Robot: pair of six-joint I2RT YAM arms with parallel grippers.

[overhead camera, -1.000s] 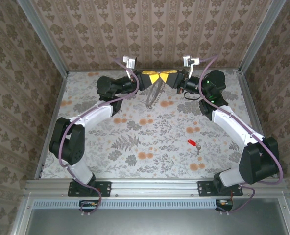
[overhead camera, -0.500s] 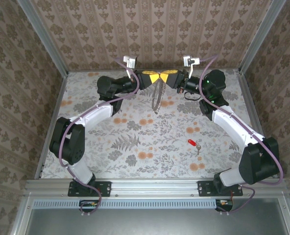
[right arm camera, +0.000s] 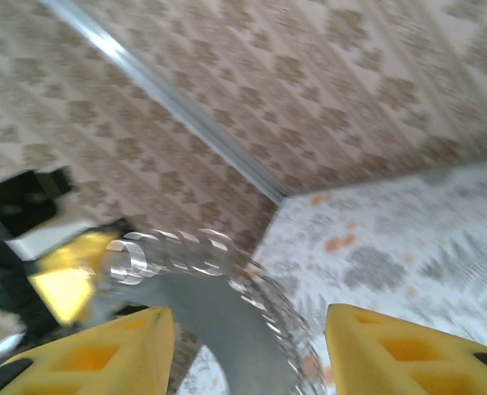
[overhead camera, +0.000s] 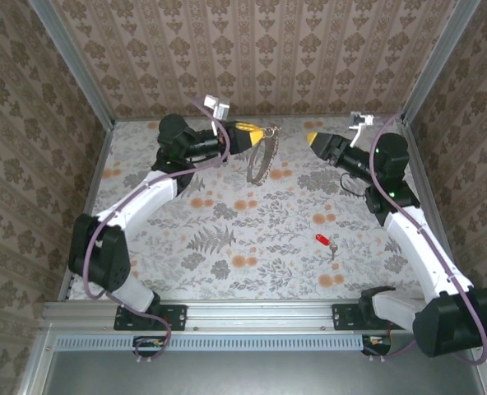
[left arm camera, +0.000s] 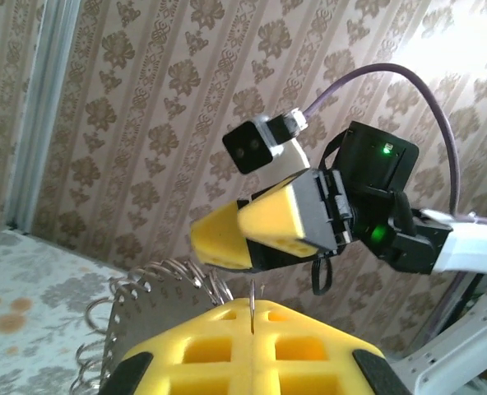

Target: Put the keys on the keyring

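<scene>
The left gripper (overhead camera: 265,132) is pinching the keyring (overhead camera: 261,163) tight, so it is hanging over the table (overhead camera: 186,239). The right gripper (overhead camera: 311,138) is moving and opening, holding nothing. The red key (overhead camera: 322,240) is lying nearer, well apart

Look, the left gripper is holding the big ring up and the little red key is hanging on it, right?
Not quite. The left gripper does hold the keyring up, but the red key is not hanging on it: it lies on the table, apart from the keyring, as the top external view shows.
</scene>
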